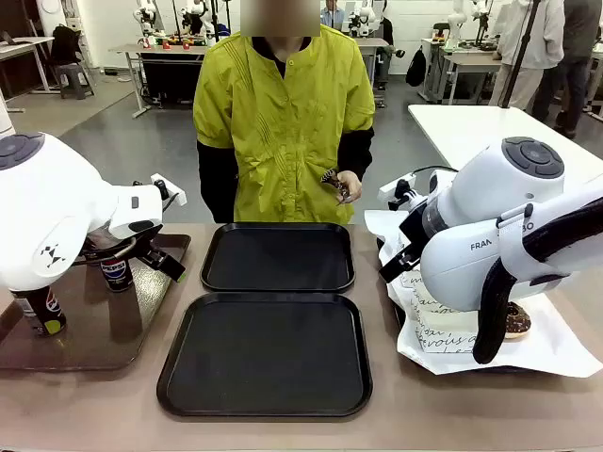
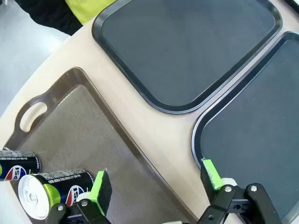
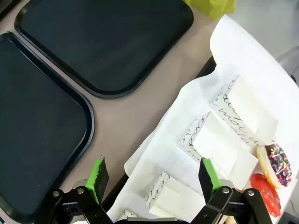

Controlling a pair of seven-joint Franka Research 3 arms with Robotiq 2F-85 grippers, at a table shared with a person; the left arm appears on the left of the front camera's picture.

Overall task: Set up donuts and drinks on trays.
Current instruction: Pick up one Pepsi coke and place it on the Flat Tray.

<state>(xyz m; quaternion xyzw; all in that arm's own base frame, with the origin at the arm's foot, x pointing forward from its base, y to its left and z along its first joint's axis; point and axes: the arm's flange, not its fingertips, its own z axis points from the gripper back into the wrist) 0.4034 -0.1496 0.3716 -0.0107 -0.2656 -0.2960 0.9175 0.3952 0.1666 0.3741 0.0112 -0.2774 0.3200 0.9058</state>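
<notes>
The left gripper [image 2: 156,184] hangs spread wide and empty. One green pad [image 2: 99,186] is just beside a slim black Pepsi can [image 2: 56,189] standing on the glossy brown tray with a handle cutout [image 2: 79,126], not lined up to take it. The right gripper [image 3: 153,179] is also released, poised over small white paper boxes with black script [image 3: 219,147] on white paper [image 3: 187,105], with a chocolate-sprinkle ring donut [image 3: 275,163] off to its side. Beyond both grippers, two matte black rounded-square trays [image 1: 268,353] lie bare, ready to receive drinks and donuts.
</notes>
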